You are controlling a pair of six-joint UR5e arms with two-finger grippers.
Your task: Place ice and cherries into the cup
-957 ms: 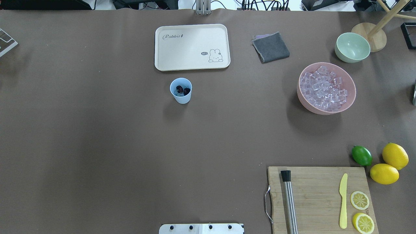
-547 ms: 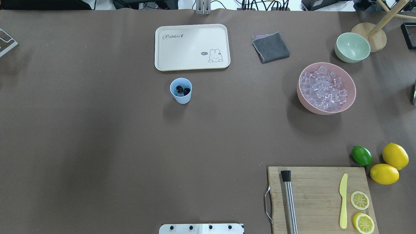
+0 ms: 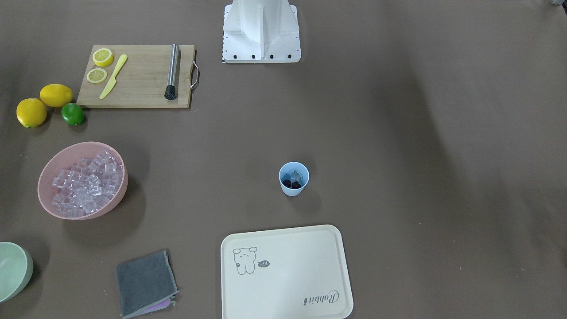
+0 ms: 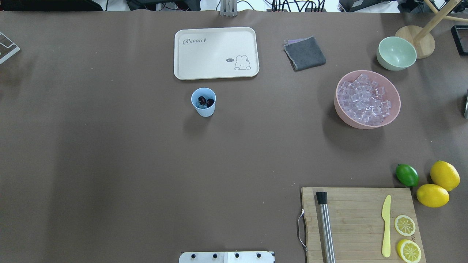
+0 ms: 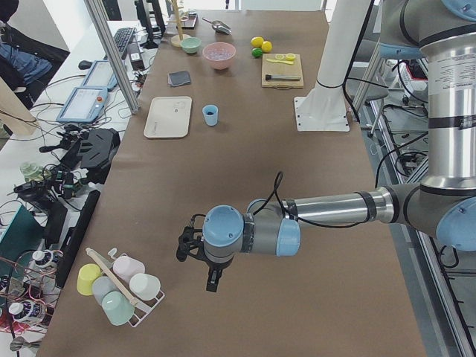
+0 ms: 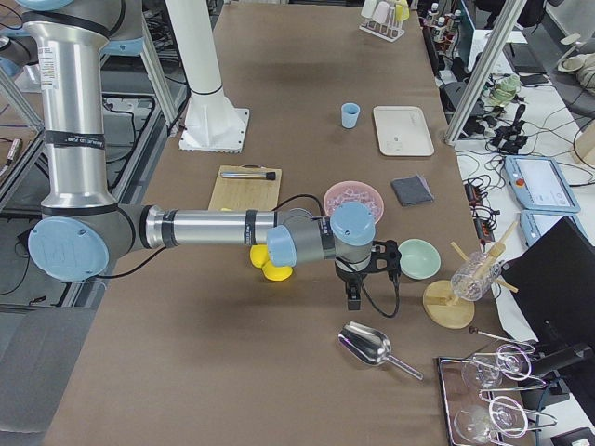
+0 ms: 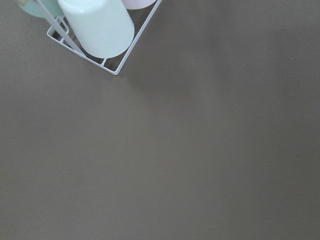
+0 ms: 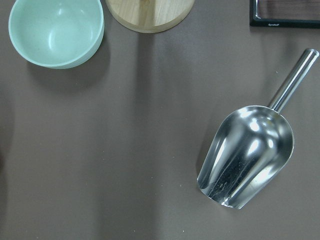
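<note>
The light-blue cup [image 4: 203, 102] stands upright mid-table, just in front of the cream tray; it also shows in the front view [image 3: 293, 178]. The dark cherries [image 4: 206, 101] lie inside it, with something clear and glassy beside them [image 3: 296, 175]. The ice [image 4: 363, 100] is heaped in the big pink bowl [image 4: 391, 120] at the right. My left gripper [image 5: 212, 281] hangs over the table's far left end, near a cup rack. My right gripper [image 6: 353, 299] hangs over the far right end, above a metal scoop. I cannot tell whether either is open or shut.
A cream tray [image 4: 216, 53], a grey cloth [image 4: 304, 53] and a pale green bowl [image 4: 396, 53] sit at the back. A cutting board [image 4: 360, 223] holds a muddler, knife and lemon slices, with a lime [image 4: 407, 175] and lemons beside it. The scoop [image 8: 245, 155] and the cup rack [image 7: 95, 30] lie under the wrists.
</note>
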